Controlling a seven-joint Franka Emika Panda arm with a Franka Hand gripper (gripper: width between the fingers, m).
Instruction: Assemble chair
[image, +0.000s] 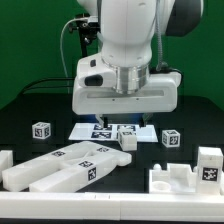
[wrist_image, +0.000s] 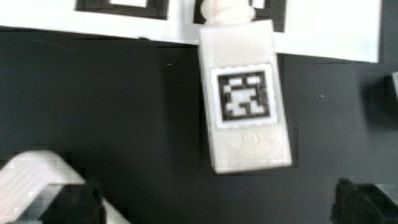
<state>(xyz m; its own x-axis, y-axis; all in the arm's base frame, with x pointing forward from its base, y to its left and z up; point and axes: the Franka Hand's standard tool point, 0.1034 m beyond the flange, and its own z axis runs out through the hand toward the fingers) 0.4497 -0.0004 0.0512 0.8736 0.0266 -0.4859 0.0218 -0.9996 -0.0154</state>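
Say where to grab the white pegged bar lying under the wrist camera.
Probably best: take the matte white plastic bar across its long parallel sides, at mid-length by its square tag, coming straight down from above. It lies flat with both sides bare, and the open gripper looks wide enough.

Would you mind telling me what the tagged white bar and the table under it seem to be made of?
The bar looks like matte white plastic: even colour, soft edges, no grain. The table seems covered in dull black cloth or mat, showing no glare, though the picture cannot settle which.
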